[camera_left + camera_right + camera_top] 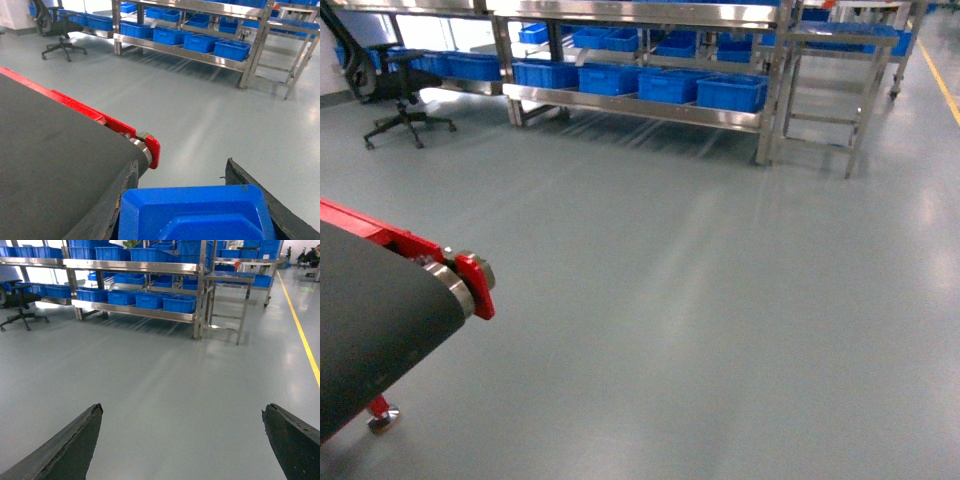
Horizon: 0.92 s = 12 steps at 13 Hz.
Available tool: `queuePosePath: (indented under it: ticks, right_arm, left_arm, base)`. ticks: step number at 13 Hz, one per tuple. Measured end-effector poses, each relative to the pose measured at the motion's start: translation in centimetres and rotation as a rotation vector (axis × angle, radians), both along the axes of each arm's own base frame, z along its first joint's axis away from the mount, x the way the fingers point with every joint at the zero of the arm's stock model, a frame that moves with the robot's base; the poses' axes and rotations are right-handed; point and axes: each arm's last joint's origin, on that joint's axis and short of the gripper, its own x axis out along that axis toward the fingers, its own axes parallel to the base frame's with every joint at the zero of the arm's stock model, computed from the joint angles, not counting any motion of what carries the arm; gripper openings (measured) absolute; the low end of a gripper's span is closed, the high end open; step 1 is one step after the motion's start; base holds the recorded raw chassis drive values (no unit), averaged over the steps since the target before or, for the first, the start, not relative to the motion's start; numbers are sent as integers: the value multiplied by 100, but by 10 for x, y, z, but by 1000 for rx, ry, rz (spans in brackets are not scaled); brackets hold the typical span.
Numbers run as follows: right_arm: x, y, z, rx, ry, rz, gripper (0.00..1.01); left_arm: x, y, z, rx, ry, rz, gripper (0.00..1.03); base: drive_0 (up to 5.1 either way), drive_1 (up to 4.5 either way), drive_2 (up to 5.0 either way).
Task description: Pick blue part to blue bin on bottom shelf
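While left fingers (197, 200) grip blue part (196, 212) | right fingers (187, 440) spread | floor (720, 300) open to bottom shelf (640, 105)

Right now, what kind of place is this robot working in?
Probably a factory or warehouse floor. Long stainless-steel shelving racks hold rows of bright-blue plastic bins, a red-framed black conveyor belt ends nearby, and the smooth grey floor carries a painted yellow lane line.
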Motion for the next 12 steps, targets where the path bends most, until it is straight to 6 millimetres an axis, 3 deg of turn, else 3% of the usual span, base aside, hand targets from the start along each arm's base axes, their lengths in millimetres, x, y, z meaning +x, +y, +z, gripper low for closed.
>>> queuePosePath:
  ticks: [12]
  right_arm:
    - [0, 0, 0, 0, 0, 0, 98]
  left_arm:
    - [0, 0, 0, 0, 0, 0, 43]
  base:
    - [-159, -159, -159]
